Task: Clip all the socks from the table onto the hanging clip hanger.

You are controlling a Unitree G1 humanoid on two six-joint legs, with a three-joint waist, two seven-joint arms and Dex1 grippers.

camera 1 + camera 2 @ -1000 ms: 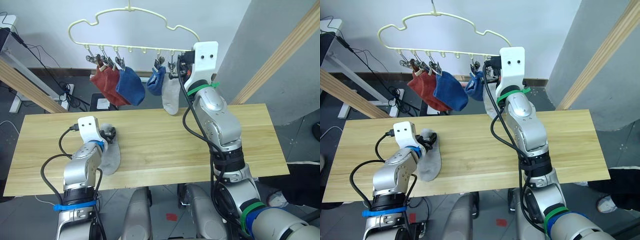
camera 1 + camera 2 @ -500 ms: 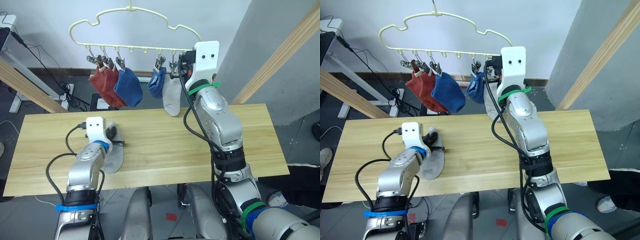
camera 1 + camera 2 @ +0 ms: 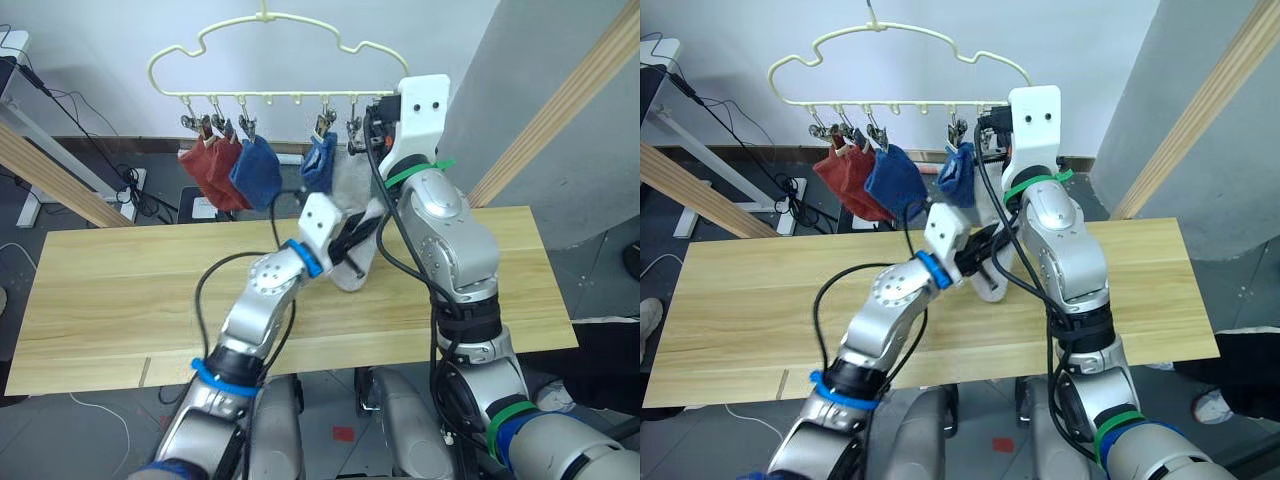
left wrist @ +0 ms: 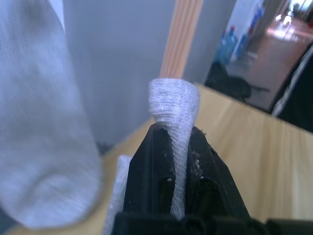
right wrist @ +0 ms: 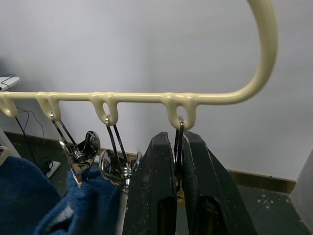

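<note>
The pale yellow clip hanger (image 3: 262,30) hangs behind the table (image 3: 100,280). Two rust red socks (image 3: 205,170), two blue socks (image 3: 258,172) and a light grey sock (image 3: 347,185) hang from its clips. My left gripper (image 3: 352,238) is raised over the table's middle, shut on another light grey sock (image 4: 174,105), which dangles down to the tabletop (image 3: 350,275). In the left wrist view the hung grey sock (image 4: 39,122) is close beside it. My right gripper (image 5: 178,147) is up at the hanger's right end, shut on the wire of the last metal clip (image 5: 179,128).
Slanted wooden rails stand at the left (image 3: 50,175) and the right (image 3: 560,110) behind the table. Cables and a power strip (image 3: 135,190) lie on the floor at the back left. A grey partition (image 3: 520,70) rises at the right.
My left gripper lifted the grey sock off the table's left part and carried it right and up toward the hanger's right end. The right gripper stayed at the clip.
</note>
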